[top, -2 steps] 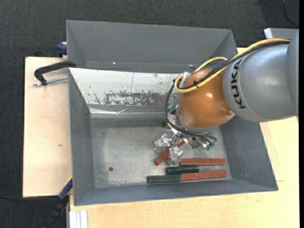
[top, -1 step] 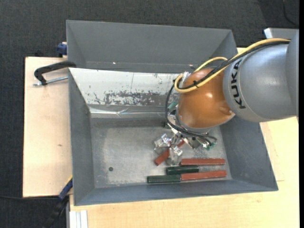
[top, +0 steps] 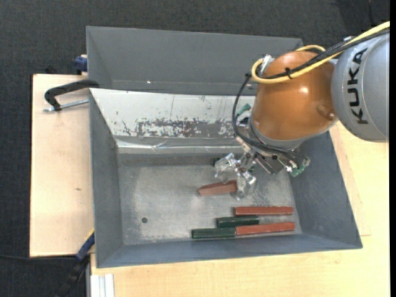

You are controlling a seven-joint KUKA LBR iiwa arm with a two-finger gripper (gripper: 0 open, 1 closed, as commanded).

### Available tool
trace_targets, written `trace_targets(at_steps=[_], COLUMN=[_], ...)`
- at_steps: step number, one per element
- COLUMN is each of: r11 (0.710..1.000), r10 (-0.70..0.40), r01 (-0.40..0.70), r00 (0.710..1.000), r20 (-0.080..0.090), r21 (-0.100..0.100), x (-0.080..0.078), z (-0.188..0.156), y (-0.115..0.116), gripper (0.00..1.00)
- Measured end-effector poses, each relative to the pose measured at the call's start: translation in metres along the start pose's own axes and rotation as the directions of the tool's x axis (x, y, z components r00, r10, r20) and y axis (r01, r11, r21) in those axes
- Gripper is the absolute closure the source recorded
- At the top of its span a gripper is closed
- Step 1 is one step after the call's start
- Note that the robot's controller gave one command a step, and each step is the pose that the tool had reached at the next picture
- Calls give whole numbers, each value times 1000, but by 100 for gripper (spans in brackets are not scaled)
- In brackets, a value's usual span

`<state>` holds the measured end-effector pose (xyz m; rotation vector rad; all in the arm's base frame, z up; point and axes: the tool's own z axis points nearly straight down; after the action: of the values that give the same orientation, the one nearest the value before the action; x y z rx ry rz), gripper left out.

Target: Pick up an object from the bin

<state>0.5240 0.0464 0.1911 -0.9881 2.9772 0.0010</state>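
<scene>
1. The bin (top: pixel 105 166) is made of grey metal. Its walls slope down to a flat floor. The floor looks dull and speckled. The back wall is shiny, with little reddish scratches in a row.
2. A brown stick (top: pixel 215 189) lies near the middle of the floor. It is flat, thin and smooth, and a bit slanted, with its left end lower in the frame.
3. Four more flat sticks lie close together at the lower right of the floor. The upper red stick (top: pixel 266 211) is on top in the frame. The lower red stick (top: pixel 266 229) is under it. The short green stick (top: pixel 234 223) sits between their left ends. The long green stick (top: pixel 213 232) lies lowest and furthest left. Both green sticks are very dark.
4. The gripper (top: pixel 240 177) is made of shiny silver metal with many small parts. It is low in the bin, right at the right end of the brown stick. I cannot tell if it is squeezing that stick or is let loose, as the metal parts hide that end.
5. The arm (top: pixel 365 85) comes in from the right of the frame. It is big, round and grey. A smooth, shiny orange cover (top: pixel 291 101), shaped like a ball, sits above the gripper. A yellow cable (top: pixel 346 45) runs over its top. The wrist points down and to the left.
</scene>
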Motion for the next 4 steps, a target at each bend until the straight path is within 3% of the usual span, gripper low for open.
trace_targets(at_steps=[4], r11=[1000], r10=[0], r01=[0], r00=[1000], r20=[-1], r21=[-1], x=[0], z=[0], y=[0], gripper=[100])
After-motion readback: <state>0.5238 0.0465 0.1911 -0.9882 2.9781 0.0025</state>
